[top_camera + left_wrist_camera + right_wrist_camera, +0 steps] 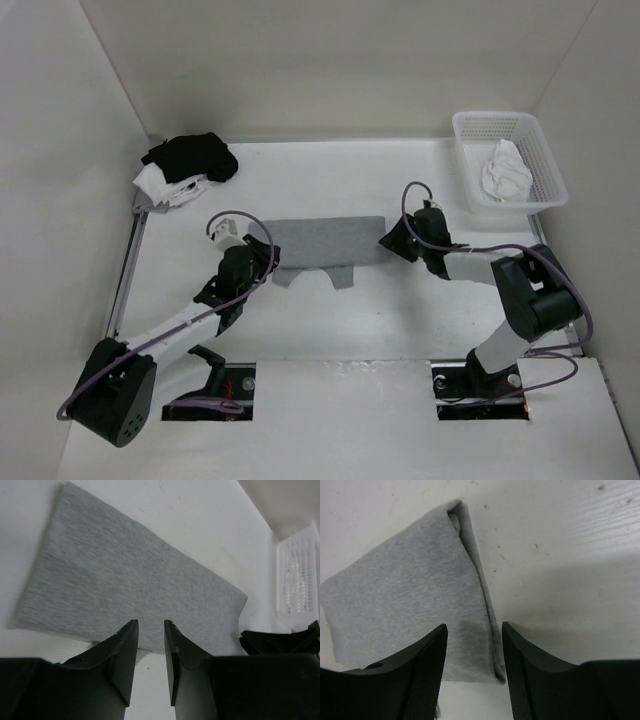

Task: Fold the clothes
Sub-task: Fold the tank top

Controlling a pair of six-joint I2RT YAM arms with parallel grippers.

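The heather-grey knit tank top is laid folded flat on the white surface between both arms, seemingly so each end can be reached. The left pincer and right pincer are spread, with nothing pinched.

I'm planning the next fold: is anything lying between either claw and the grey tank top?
Nothing visible does. The left claw and right claw both hang open at opposite ends of the grey tank top, with no other item between.
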